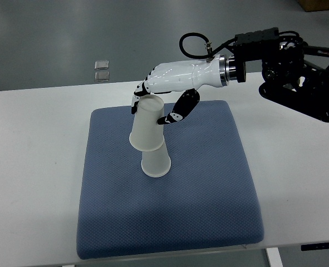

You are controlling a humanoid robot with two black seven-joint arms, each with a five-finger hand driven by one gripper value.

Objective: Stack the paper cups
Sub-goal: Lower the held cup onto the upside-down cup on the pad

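near edge of the blue cushion pad: bare fabric, its front corners close to the near rim of the white table. wide open pad surface lies on the near side and to the right of the cups.

right hand: arm enters from the right edge and reaches left over the far part of the pad. fingers are curled round the upper paper cup near its top end, thumb on its right side, other fingers on the far left side. hand is gripping that cup.

upper paper cup: upside down, tilted, its wide mouth down and fitted over the closed end of the lower paper cup. lower cup also stands mouth down on the pad, left of the pad's centre. nothing visible inside either cup; interiors hidden.

table: bare strips left and right of the pad, broad on the left. far edge meets a grey floor, where two small square objects lie; what they are cannot be made out.

black arm structure is cut off by the right edge. left arm does not show.
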